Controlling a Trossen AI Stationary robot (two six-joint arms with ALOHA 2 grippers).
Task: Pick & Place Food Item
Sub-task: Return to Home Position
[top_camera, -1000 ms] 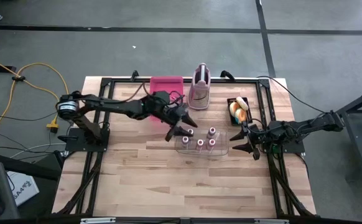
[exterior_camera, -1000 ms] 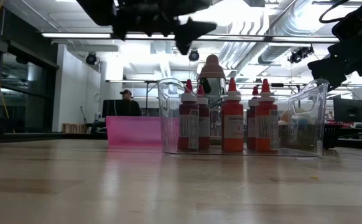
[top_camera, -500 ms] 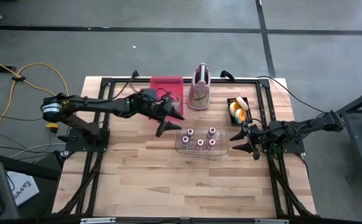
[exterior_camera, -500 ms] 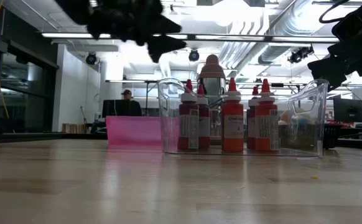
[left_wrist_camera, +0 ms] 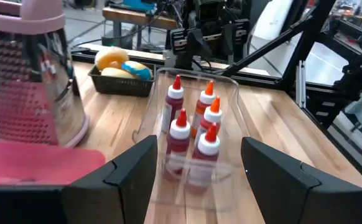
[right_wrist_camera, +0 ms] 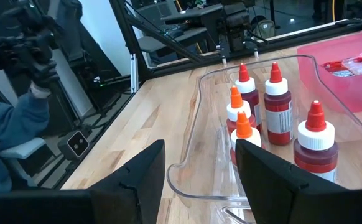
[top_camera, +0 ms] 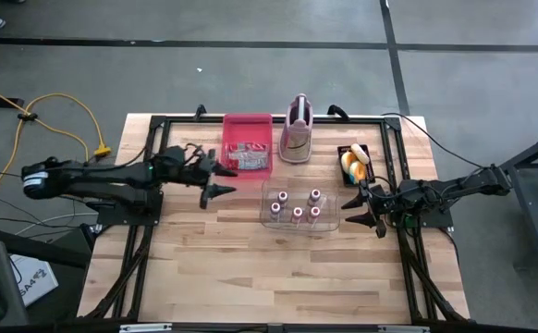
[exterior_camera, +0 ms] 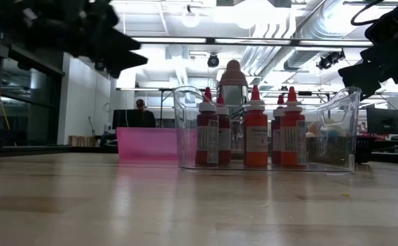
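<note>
Step in hand, by judgement: the homing move. Nothing is left to carry. The donuts (left_wrist_camera: 120, 61) lie in the black bin (left_wrist_camera: 122, 86) at the right rear of the table (top_camera: 250, 268). Yellow and blue ones show; a pink one cannot be made out.

Left gripper (top_camera: 219, 181): over the table's left half, just beside one corner of the pink bin (top_camera: 248, 146), pointing toward the clear tray (top_camera: 267, 220) of sauce bottles (left_wrist_camera: 190, 127). Its fingers (left_wrist_camera: 130, 182) are spread wide with nothing between them. The left wrist view looks across the tray to the black bin, with the grater (top_camera: 295, 137) off to one side. The donuts are well apart from this gripper, with the tray between.

Right gripper (top_camera: 362, 215): at the tray's right end, near the black bin. Its fingers (right_wrist_camera: 137, 180) are spread and empty. It faces the bottles, so the donuts lie off to its side, not between the fingers. This arm appears to be waiting.

Next move, by judgement: no grasp is needed. The left arm should fold toward its base at the table's left edge, keeping the spread fingers clear of the pink bin's wall. The low view shows both grippers well above the tabletop, so the risk of a scrape looks small.
</note>
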